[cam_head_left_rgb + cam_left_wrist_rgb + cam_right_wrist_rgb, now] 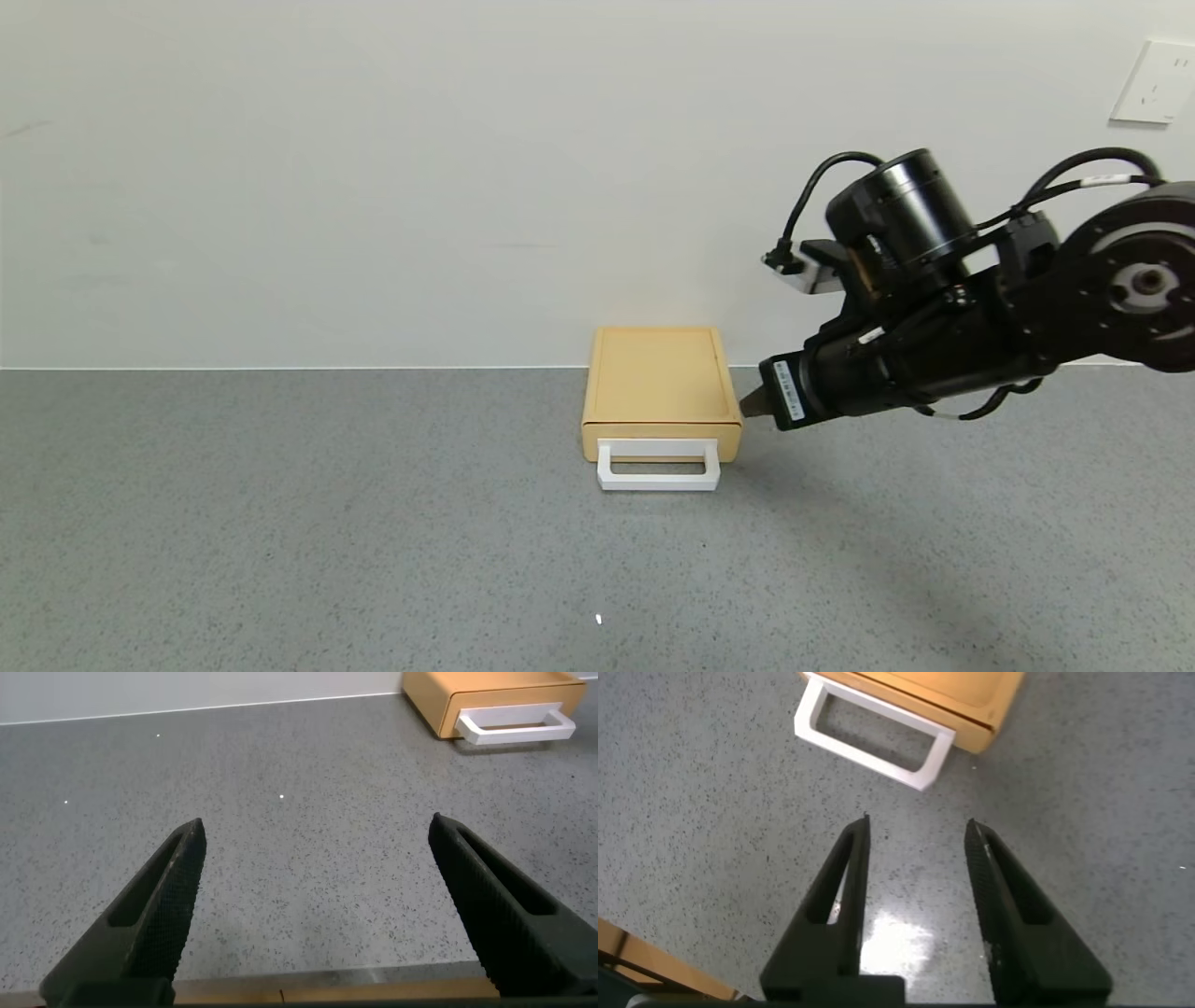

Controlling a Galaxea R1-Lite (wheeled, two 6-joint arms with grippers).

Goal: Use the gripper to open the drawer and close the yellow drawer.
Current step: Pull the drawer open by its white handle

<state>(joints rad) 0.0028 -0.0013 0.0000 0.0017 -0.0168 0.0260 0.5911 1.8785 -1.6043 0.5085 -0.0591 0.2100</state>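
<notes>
The pale-yellow drawer box (pixel 661 383) stands on the grey table against the back wall, its tray pushed in. Its white loop handle (pixel 658 466) faces me. My right gripper (pixel 750 403) hovers just right of the box's front right corner, fingers pointing left. In the right wrist view it (pixel 917 826) is open and empty, with the handle (pixel 874 740) and box (pixel 952 698) just beyond its tips. My left gripper (pixel 318 831) is open and empty over bare table; the box (pixel 491 695) and handle (pixel 517 723) lie far off in that view.
The grey speckled table (pixel 327 523) stretches wide to the left and front of the box. A white wall runs behind it, with a socket plate (pixel 1153 82) at the upper right. The table's wooden front edge (pixel 308 989) lies below my left gripper.
</notes>
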